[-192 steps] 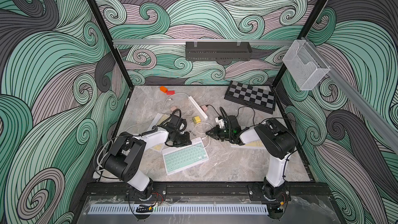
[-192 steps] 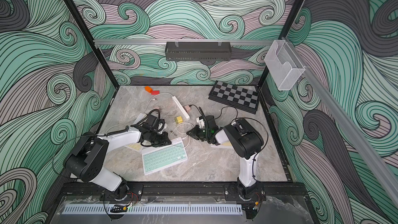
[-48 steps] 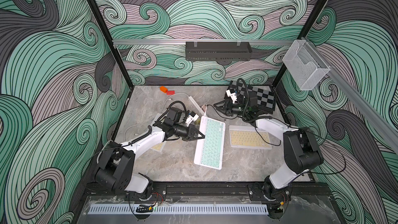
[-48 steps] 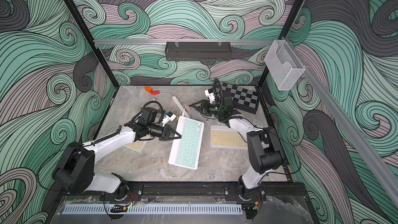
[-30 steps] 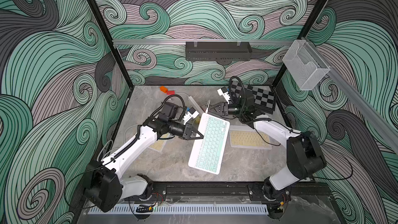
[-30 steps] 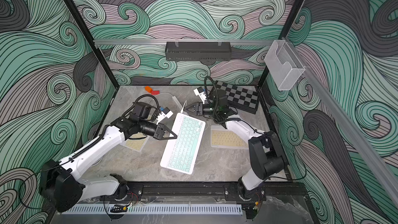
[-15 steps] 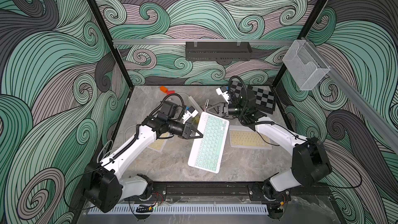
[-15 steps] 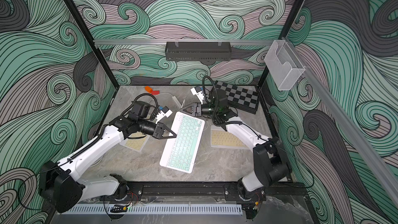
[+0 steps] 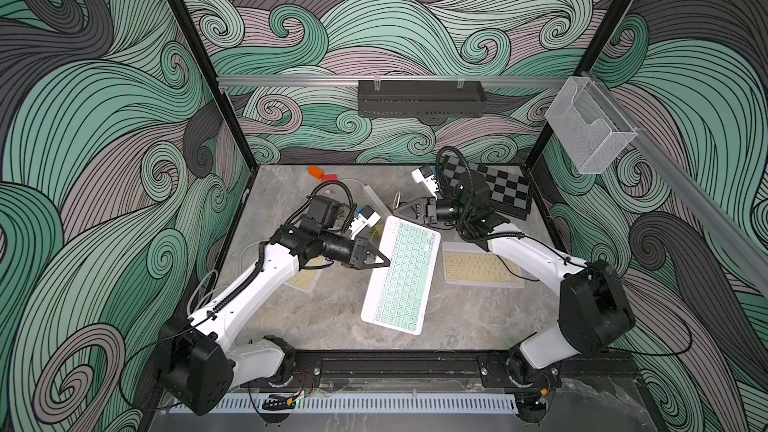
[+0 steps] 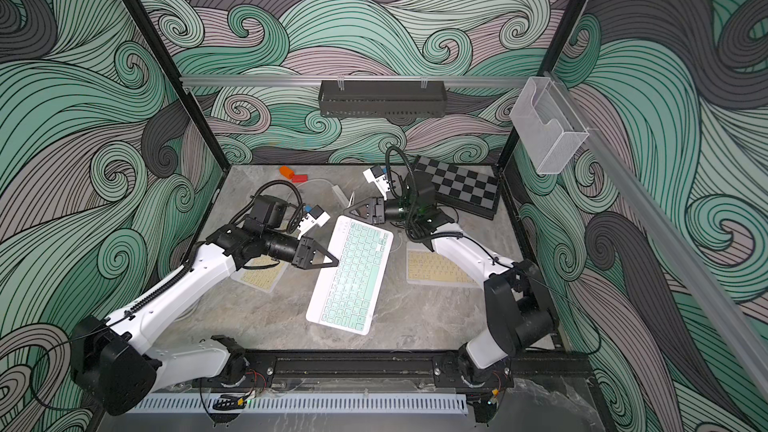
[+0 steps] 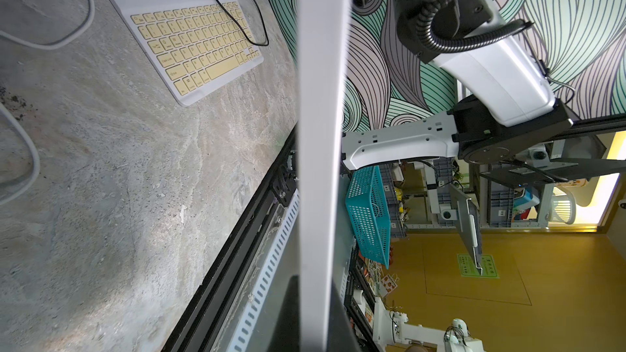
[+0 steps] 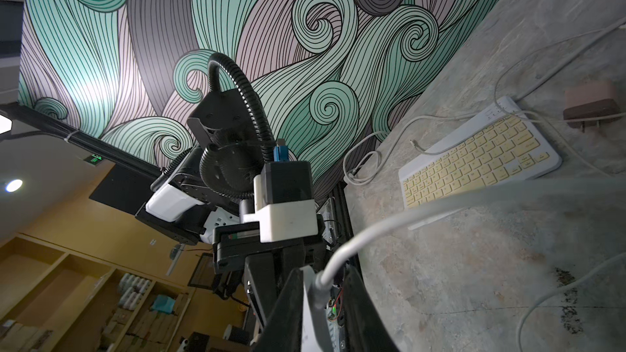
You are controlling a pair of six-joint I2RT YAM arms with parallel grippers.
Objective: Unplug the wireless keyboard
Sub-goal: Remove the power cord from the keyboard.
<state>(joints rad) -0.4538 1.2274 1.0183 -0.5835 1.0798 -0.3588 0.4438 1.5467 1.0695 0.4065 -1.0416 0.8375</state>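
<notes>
Mint keyboard [image 9: 401,274]: middle of the table [image 9: 332,317], long axis running from about 12 o'clock to 6 o'clock, far end tipped a touch toward 1 o'clock. I can't tell whether it is lifted clear of the surface.
Left gripper [image 9: 384,261]: clenched on the mint keyboard's 9 o'clock long edge. In the left wrist view the white edge runs straight through between the jaws.
Right gripper [image 9: 397,213]: at the mint keyboard's 12 o'clock end, pointing toward 9 o'clock. Its jaws stand either side of the plug [image 12: 318,286], but I can't tell whether they are pinching it.
White cable [image 12: 406,218]: runs from the plug, which looks seated in the keyboard's far end, out across the table.
Yellow keyboard [image 9: 478,268]: flat at 3 o'clock of the mint one, just beside it, partly under the right arm.
Second yellow keyboard [image 9: 301,280]: at 9 o'clock, mostly hidden under the left arm.
Chessboard [image 9: 503,193]: against the back wall at about 1 o'clock.
</notes>
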